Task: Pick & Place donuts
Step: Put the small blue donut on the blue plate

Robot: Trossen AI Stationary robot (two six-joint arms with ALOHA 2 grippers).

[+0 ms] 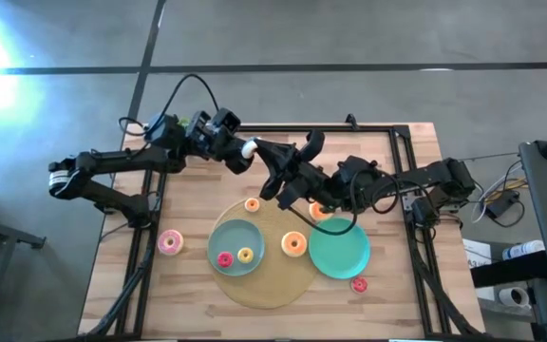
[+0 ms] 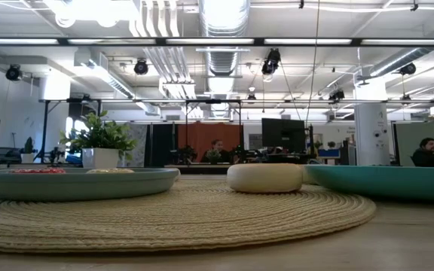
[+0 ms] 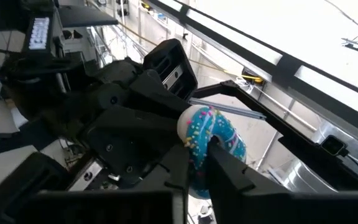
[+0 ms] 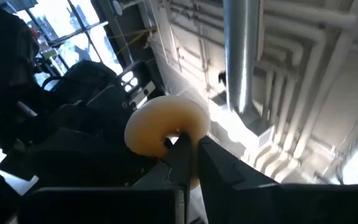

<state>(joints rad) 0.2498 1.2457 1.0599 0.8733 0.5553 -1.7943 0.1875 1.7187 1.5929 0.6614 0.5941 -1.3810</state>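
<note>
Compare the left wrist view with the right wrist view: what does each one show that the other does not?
Only the left wrist view: a blue-iced donut with coloured sprinkles, pinched in the left gripper.
Only the right wrist view: a pale donut with no icing showing, pinched in the right gripper, and a ceiling duct behind.
Both: a gripper shut on a donut raised in the air, with the opposite arm's dark body close behind it. It may be one donut seen from two sides; I cannot tell.
</note>
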